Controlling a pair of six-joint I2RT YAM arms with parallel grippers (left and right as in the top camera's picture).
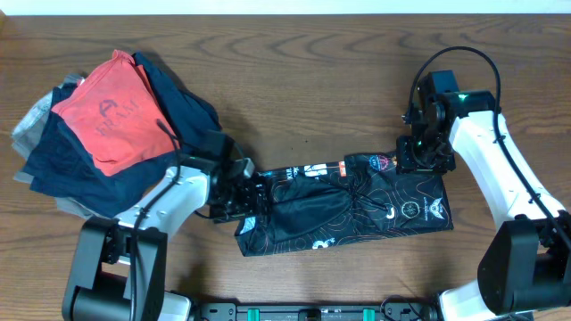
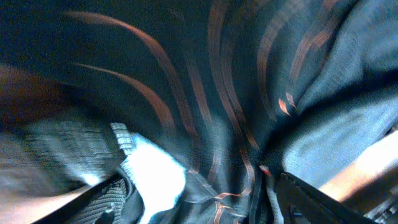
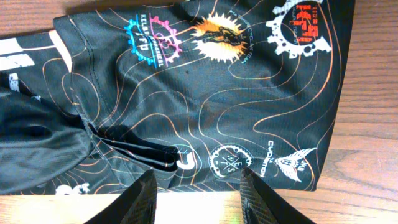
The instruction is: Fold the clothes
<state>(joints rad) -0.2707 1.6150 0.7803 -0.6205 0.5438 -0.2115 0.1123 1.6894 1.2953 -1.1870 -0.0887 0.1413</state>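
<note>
The black jersey [image 3: 205,93] has a white cog badge [image 3: 303,22] with red letters starting "K", the rest too small to read. The ring text on the pink-and-blue cog badge [image 3: 152,38] is illegible. The white block lettering [image 3: 15,59] is cut off. The logo on the red-orange shirt [image 1: 111,111] is too faint to read.

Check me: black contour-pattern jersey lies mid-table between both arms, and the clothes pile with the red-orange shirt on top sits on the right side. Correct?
Not quite. The overhead view shows the pile topped by the red-orange shirt on the left side, not the right. The jersey does lie mid-table, between the left arm and the right arm.
</note>
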